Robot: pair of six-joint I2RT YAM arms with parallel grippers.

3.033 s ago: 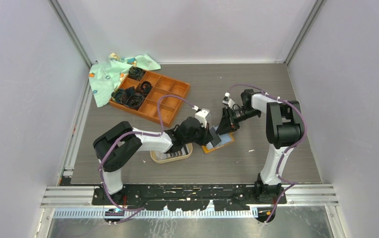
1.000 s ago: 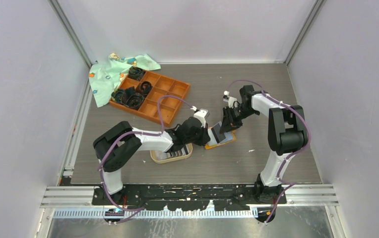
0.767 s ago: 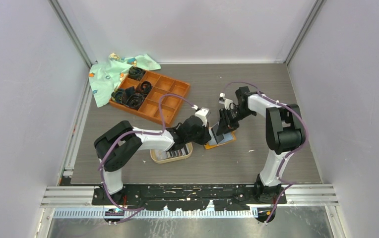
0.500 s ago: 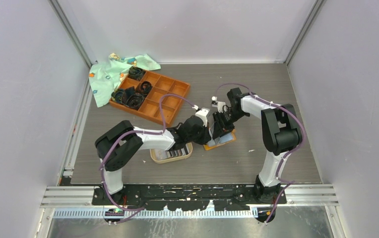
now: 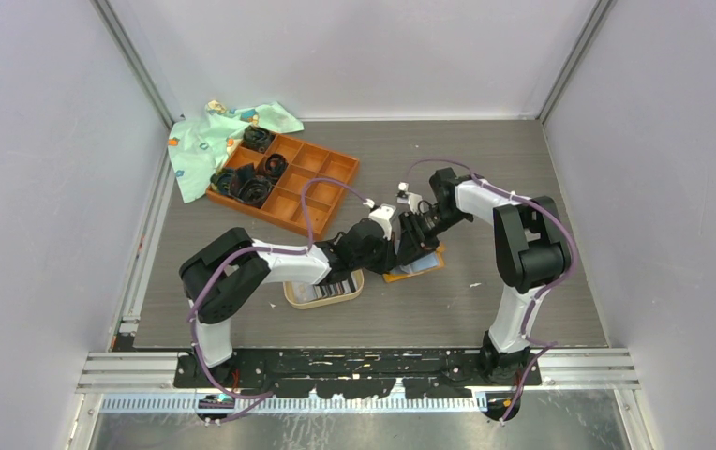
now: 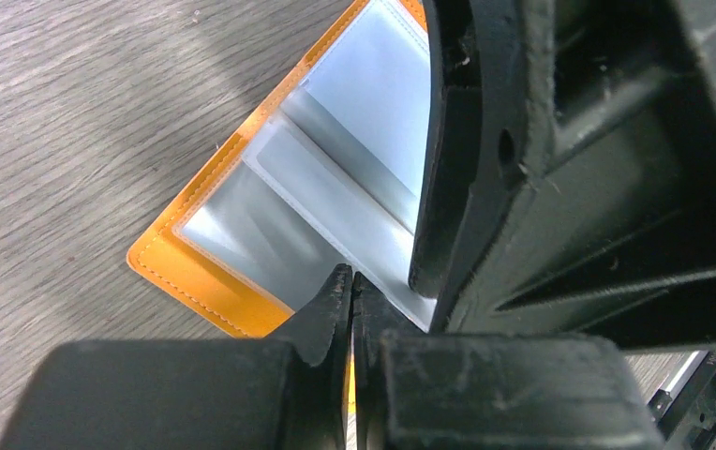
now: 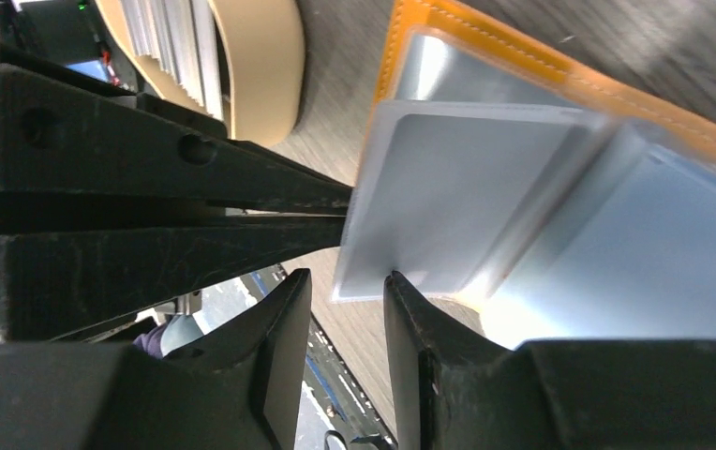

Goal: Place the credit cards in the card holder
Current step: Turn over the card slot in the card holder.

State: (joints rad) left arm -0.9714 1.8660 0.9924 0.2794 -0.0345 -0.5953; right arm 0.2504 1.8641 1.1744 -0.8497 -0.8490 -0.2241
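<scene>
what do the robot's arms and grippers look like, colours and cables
Both arms, the left arm and the right arm, have white link shells between chunky black joint housings. A thin purple cable loops loosely along each, and a small white block sits at each wrist. The left gripper and right gripper have matte black, scuffed, wedge-shaped plastic fingers tapering to narrow tips.

Nothing can be read in any view. The card (image 7: 448, 187) just over the card holder (image 6: 162, 265) shows a plain grey face, and the card holder's orange border bears only stitching. The striped cards (image 7: 162, 37) in the dish (image 7: 261, 66) beside the card holder carry bands, not letters. The cloth (image 5: 206, 141), well apart from the card holder at the far left, has small printed figures, too small to make out.
</scene>
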